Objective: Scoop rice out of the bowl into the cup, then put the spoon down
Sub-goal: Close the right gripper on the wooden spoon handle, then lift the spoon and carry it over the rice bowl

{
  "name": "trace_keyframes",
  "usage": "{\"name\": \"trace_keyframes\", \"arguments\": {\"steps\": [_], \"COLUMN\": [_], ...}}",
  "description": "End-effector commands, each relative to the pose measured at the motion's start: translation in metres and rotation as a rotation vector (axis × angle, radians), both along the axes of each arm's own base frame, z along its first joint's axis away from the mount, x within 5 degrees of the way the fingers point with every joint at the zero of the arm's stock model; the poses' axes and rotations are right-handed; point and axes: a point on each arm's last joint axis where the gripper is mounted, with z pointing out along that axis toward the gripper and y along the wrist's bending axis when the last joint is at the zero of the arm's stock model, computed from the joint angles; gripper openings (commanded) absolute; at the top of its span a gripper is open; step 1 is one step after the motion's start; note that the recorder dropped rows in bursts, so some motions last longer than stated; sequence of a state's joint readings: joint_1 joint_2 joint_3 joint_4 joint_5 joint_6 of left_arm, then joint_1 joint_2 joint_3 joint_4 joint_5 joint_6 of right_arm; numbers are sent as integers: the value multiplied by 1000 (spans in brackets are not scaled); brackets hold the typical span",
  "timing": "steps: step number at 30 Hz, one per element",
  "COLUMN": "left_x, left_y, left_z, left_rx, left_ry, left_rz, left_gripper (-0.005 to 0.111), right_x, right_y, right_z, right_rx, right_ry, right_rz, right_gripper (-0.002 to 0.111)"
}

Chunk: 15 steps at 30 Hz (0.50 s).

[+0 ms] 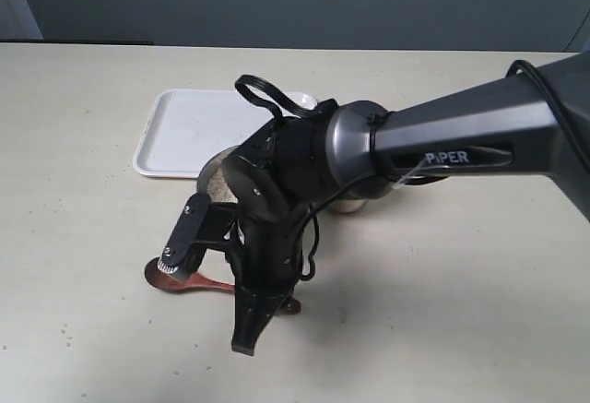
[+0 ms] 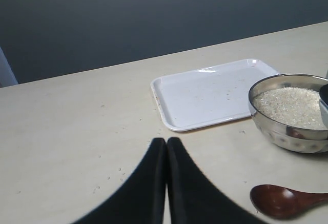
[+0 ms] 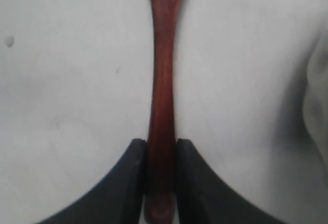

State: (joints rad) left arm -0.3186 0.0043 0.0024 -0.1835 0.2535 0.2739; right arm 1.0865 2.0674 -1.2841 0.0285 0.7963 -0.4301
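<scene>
The dark red-brown spoon (image 1: 171, 276) lies on the table in front of the bowl, its oval end to the left. My right gripper (image 3: 161, 143) is shut on the spoon's handle (image 3: 163, 80) close to its end; in the exterior view this gripper (image 1: 263, 306) reaches across the middle. Behind the arm, part of the steel bowl (image 1: 212, 180) shows. The left wrist view has the bowl (image 2: 287, 129) heaped with white rice (image 2: 289, 106) and the spoon's oval end (image 2: 279, 201). Only a sliver of the steel cup (image 1: 350, 205) shows under the right arm. My left gripper (image 2: 166, 142) is shut and holds nothing.
A white tray (image 1: 184, 131) lies flat behind the bowl, also seen in the left wrist view as the tray (image 2: 215, 90). Stray grains dot the tabletop near the left gripper. The right arm covers most of the bowl and cup in the exterior view.
</scene>
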Motion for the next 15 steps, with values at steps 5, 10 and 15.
{"name": "trace_keyframes", "arguments": {"steps": [5, 10, 15], "left_x": [0, 0, 0], "left_y": [0, 0, 0], "left_z": [2, 2, 2], "left_rx": [-12, -12, -12], "left_ry": [-18, -18, -18], "left_rz": [1, 1, 1], "left_gripper": [1, 1, 1], "right_x": [-11, -12, 0], "right_y": [-3, 0, -12], "right_z": [51, 107, 152], "right_rx": [-23, 84, -4], "right_ry": [20, -16, -169], "right_rz": [61, 84, 132], "right_gripper": [-1, -1, -1]}}
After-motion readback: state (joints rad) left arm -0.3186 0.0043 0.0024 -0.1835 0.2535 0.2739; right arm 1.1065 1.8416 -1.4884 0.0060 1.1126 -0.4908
